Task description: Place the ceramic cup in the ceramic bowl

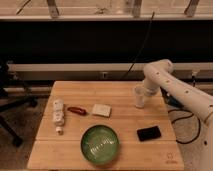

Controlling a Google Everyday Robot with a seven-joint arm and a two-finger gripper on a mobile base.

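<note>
The small white ceramic cup [139,96] is at the back right of the wooden table [125,150], upright. My gripper [144,93] comes down from the white arm on the right and is shut on the cup, which still stands on the tabletop. The glossy green ceramic bowl [100,144] sits near the front edge at the middle, well to the left of and nearer than the cup. It holds nothing.
A white tube-like bottle [58,114] lies at the left. A small red object [77,110] and a flat white pad [101,110] lie between it and the cup. A black flat object [149,133] lies right of the bowl. A chair base [12,107] stands at far left.
</note>
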